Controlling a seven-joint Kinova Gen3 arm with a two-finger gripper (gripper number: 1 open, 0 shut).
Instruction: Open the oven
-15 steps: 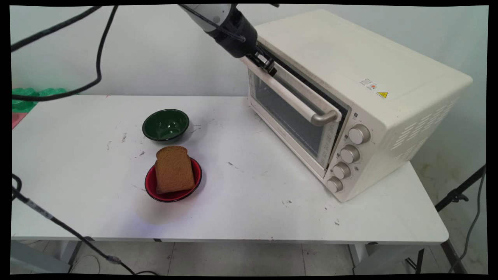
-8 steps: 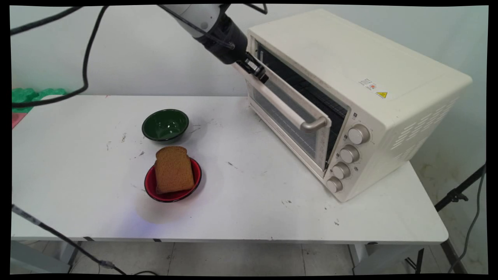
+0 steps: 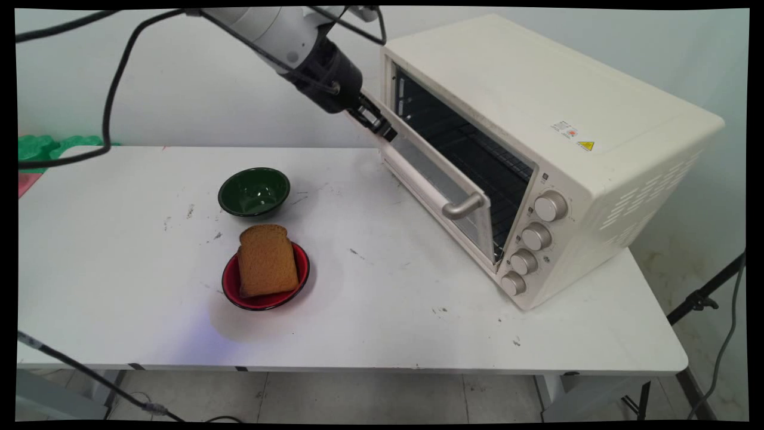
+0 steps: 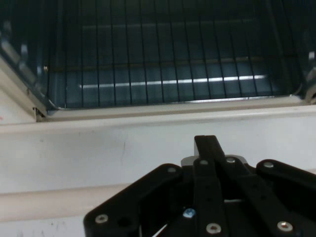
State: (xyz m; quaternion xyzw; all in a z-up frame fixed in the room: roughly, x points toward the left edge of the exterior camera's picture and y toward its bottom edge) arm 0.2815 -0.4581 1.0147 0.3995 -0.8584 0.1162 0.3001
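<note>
Pincer (image 3: 382,126): at the far end of the oven door's handle bar (image 3: 431,186), at the door's top edge; linkage drawn together in the hand view, so shut, not clamped on the bar, I judge.
Oven (image 3: 537,119): cream toaster oven on the worktop's (image 3: 382,322) right half, far side, front turned toward the left.
Door (image 3: 462,209): hinged at the bottom, tilted partly open; wire rack (image 4: 163,54) visible inside.
Handling: door looks stiff, glass-paned, swinging on its hinge only; the bar is smooth metal, likely slippery, the natural place to hold.
Bread (image 3: 267,260): brown slice leaning in a red bowl (image 3: 298,280), mid-worktop; probably light and soft.
Green bowl (image 3: 253,191): empty, just behind the red one.
Room: open worktop before the door; bowls stand well apart from its swing.
</note>
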